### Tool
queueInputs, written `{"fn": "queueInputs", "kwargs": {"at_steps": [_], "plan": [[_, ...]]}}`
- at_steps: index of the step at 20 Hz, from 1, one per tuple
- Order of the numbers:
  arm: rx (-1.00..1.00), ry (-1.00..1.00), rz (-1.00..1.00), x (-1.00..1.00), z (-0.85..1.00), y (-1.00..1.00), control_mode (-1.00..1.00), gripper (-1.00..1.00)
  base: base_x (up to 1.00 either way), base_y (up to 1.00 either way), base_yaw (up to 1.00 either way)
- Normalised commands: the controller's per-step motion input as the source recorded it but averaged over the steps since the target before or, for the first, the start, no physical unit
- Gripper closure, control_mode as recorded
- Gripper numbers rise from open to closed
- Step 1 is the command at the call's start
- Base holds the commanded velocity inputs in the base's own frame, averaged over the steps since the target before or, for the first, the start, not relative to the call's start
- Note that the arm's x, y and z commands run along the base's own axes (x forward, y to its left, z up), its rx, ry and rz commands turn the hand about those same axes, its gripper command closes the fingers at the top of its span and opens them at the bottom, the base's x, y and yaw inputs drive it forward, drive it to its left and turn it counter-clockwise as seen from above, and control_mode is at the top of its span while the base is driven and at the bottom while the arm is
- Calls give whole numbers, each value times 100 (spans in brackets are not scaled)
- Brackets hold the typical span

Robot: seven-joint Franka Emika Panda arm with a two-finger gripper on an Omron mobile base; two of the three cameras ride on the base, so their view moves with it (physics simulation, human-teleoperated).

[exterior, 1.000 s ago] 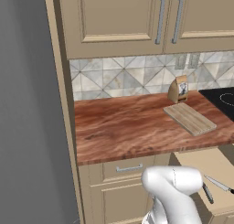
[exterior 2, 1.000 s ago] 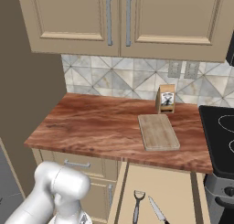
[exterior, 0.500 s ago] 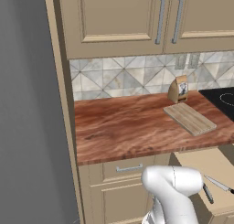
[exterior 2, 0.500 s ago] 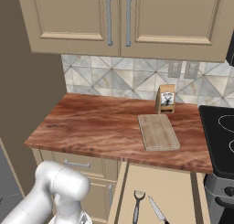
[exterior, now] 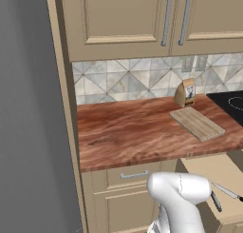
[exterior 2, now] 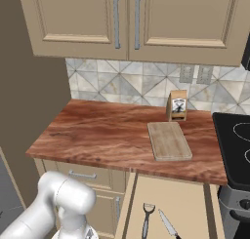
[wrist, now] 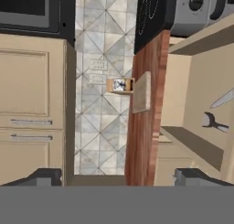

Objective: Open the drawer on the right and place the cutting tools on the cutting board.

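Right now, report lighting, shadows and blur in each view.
Left base view: flat even light, sharp, a soft shadow under the counter edge. Right base view: likewise even, no glare on the cutting board. Hand view: rolled sideways, sharp, the open drawer evenly lit.

The reddish-brown wooden counter runs as a narrow vertical strip through the view — everything else sits relative to it. On its left face lies the flat light-wood cutting board, and just left of that stands the small brown paper bag with a label, against the grey diamond-tiled backsplash. Right of the counter the wide beige drawer stands pulled out, its tan interior holding a silver knife blade and a dark-handled tool with a rounded head — apart from each other. Two dark fingertips stand wide apart at the bottom.
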Motion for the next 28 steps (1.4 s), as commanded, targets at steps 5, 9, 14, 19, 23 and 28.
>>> {"fn": "queueInputs", "kwargs": {"at_steps": [5, 9, 14, 19, 23, 28], "plan": [[0, 13, 0, 16, 19, 0, -100, -100, 0, 0, 0], [0, 0, 0, 0, 0, 0, -100, -100, 0, 0, 0], [0, 2, 0, 8, 0, 0, -100, -100, 0, 0, 0], [0, 8, 0, 31, 0, 0, -100, -100, 0, 0, 0], [3, 32, -2, 68, 14, 0, -100, -100, 0, 0, 0], [3, 44, -5, 87, 24, 0, -100, -100, 0, 0, 0]]}}
